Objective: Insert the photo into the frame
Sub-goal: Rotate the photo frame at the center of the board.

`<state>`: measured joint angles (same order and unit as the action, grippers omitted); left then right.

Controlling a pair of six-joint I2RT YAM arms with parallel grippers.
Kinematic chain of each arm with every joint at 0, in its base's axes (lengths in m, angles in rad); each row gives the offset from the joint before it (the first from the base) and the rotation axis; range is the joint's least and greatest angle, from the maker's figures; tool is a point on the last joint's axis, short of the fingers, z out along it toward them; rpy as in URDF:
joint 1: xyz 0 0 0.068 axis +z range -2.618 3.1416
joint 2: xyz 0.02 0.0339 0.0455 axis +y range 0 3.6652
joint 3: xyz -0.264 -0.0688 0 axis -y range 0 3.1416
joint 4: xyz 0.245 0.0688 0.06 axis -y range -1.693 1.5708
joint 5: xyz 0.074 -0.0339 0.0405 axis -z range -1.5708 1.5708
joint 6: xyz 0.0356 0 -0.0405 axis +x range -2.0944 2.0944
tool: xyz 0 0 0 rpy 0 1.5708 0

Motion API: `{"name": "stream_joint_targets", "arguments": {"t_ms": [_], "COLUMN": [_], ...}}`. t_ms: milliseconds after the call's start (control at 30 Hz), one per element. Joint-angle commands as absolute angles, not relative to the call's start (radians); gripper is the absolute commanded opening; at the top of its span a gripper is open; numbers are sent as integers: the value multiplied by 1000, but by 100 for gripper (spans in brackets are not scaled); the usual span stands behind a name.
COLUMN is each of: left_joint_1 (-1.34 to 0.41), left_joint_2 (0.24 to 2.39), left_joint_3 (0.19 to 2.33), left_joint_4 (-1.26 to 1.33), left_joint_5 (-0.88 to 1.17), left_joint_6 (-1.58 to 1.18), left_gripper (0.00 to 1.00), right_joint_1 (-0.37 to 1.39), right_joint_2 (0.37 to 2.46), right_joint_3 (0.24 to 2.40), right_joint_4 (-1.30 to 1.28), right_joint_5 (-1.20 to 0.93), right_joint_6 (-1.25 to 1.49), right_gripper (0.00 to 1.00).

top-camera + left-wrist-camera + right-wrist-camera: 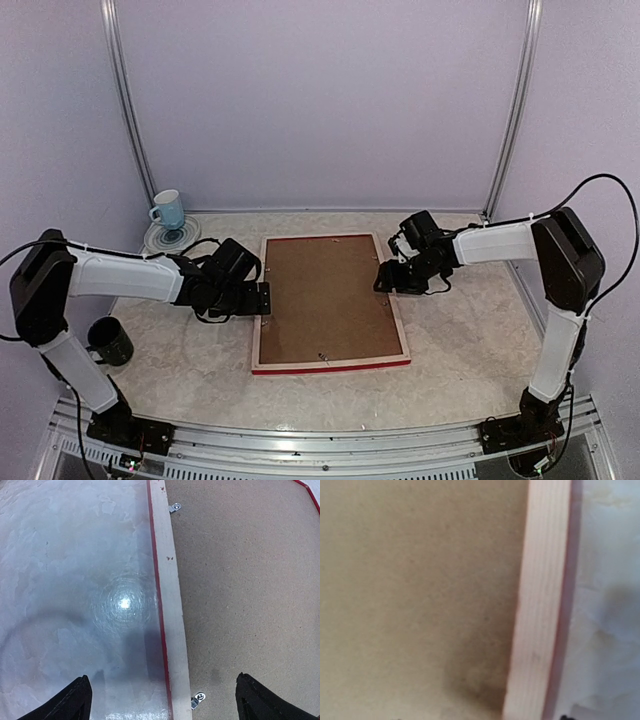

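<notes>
The frame (pixel 330 362) lies flat in the middle of the table (pixel 470 340), pale bare-wood back facing up and only a thin red line showing along its outer edges. A brown backing board (pixel 325 298) fills the whole opening, sitting level inside the bars. On the left wrist camera the left bar (pixel 170 605) runs straight up the picture, with marbled tabletop on one side and the board (pixel 245 590) on the other. Two small metal clips sit on the board side of that bar, one far (pixel 174 507), one near (pixel 198 698). The left gripper (pixel 262 299) is right at that left bar. Its jaws are spread wide, one dark finger (pixel 70 702) over the table and the other over the board, so the bar passes between them with nothing pinched. Across the way, the right gripper (pixel 385 280) hangs over the frame's right bar, and its wrist camera is very close in and blurred. That view shows a stretch of pale bar (pixel 540 605) and board (pixel 415 590) (just a speck of black finger at the bottom edge), so I cannot tell how those jaws stand. Further out, a black mug (pixel 110 342) sits near the left arm. A blue cup (pixel 168 210) stands on a saucer (pixel 170 238) at the back left corner, well apart from the frame.
</notes>
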<state>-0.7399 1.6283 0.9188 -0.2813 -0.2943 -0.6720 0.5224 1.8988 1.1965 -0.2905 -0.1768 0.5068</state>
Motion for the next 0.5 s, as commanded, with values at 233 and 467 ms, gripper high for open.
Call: {"name": "stream_joint_targets", "arguments": {"t_ms": [233, 467], "left_joint_1": [-617, -600], "left_joint_2": [1679, 1765], "left_joint_3": [902, 969], "left_joint_4": [-41, -8], "left_joint_5": [-116, -71], "left_joint_6": [-632, -614], "left_gripper": [99, 99], "right_joint_1": [525, 522], "right_joint_2": [1845, 1828], "right_joint_3": [1165, 1133], "right_joint_4": [-293, -294], "right_joint_5": [-226, -222], "right_joint_6": [508, 514], "right_gripper": [78, 89]}}
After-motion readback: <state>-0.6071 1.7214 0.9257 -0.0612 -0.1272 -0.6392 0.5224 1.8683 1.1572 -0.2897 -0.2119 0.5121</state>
